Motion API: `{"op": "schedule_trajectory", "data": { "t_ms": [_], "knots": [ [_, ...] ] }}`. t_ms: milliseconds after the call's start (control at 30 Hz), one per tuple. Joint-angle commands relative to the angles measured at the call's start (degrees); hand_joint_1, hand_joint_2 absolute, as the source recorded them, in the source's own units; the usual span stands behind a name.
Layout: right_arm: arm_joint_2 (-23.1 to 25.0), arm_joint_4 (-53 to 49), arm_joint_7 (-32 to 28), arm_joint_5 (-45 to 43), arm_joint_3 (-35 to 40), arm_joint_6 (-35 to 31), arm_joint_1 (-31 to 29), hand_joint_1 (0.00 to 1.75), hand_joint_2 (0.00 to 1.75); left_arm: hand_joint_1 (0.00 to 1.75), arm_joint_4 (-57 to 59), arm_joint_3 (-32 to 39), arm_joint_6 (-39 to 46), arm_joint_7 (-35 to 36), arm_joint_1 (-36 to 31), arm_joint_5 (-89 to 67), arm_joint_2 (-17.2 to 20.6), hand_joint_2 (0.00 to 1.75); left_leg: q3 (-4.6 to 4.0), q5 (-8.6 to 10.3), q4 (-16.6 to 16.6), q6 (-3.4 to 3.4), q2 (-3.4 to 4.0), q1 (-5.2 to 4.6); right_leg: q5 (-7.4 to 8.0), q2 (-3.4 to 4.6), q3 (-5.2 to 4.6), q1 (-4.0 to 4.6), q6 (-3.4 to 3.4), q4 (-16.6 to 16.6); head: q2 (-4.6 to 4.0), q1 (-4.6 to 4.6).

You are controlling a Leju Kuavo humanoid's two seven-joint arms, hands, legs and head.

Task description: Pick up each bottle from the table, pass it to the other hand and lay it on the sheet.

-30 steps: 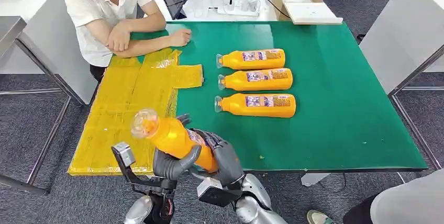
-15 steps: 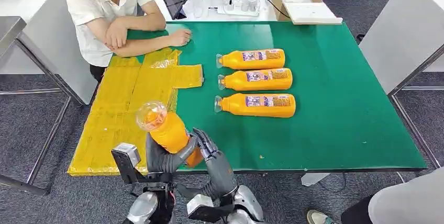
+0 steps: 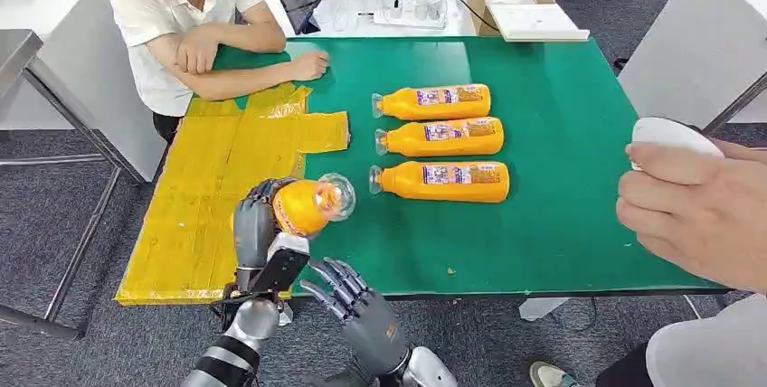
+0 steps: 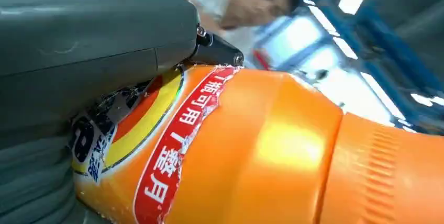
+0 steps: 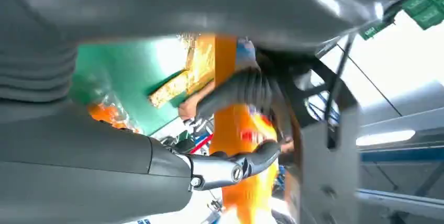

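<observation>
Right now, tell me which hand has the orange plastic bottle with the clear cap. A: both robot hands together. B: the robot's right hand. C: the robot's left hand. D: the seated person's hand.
C: in the head view the left hand grips the orange plastic bottle at the yellow sheet's edge, while the right hand hangs below with fingers spread, holding nothing.

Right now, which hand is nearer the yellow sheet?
Left. The left hand holds a bottle right at the yellow sheet's near right edge. The right hand, fingers spread and holding nothing, sits lower, past the table's front edge.
</observation>
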Motion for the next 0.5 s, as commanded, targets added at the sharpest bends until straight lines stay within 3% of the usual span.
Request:
{"op": "schedule_trajectory", "data": {
  "t_ms": [33, 133, 167, 433, 500],
  "knots": [
    [-0.7, -2.6, -0.8, -1.8, 0.7, 0.3, 2.0, 0.00, 0.00, 1.75, 18.6, 20.6, -0.1, 11.2, -11.9, -32.0, -1.7, 1.75, 0.04, 0.03, 0.0, -0.11, -0.16, 0.10, -0.01, -0.20, 0.13, 0.11, -0.14, 0.0, 0.00, -0.02],
    [-0.8, -3.2, -1.0, -2.5, 0.6, 0.7, 2.2, 0.00, 0.00, 1.75, 26.5, 19.8, -0.1, 16.5, -16.2, -35.5, 0.7, 1.75, 0.07, 0.03, 0.0, -0.09, -0.07, 0.06, 0.01, -0.07, 0.12, 0.07, -0.12, 0.0, 0.00, -0.02],
    [-0.8, -3.5, -1.3, -3.2, 0.6, 1.6, 2.1, 0.00, 0.00, 1.75, 34.1, 17.8, -0.1, 21.7, -20.1, -37.9, 2.6, 1.75, 0.15, 0.05, -0.1, -0.14, -0.02, 0.10, 0.04, -0.09, 0.19, 0.11, -0.16, -0.1, -0.02, -0.02],
    [-0.6, -3.3, -1.3, -3.2, 0.5, 2.0, 1.9, 0.00, 0.00, 1.75, 35.7, 17.2, -0.1, 21.5, -21.5, -36.6, 3.4, 1.75, 0.03, 0.08, 0.0, -0.09, 0.02, 0.05, 0.09, -0.07, 0.05, 0.07, -0.20, 0.0, 0.00, 0.00],
    [-0.7, -3.3, -1.7, -3.3, 0.6, 2.6, 1.8, 0.00, 0.00, 1.75, 39.0, 14.6, -1.3, 27.8, -23.0, -40.1, 4.6, 1.75, 0.04, 0.06, 0.0, -0.11, 0.06, 0.07, 0.09, -0.04, 0.07, 0.09, -0.22, 0.0, 0.00, 0.00]
  ]
}}
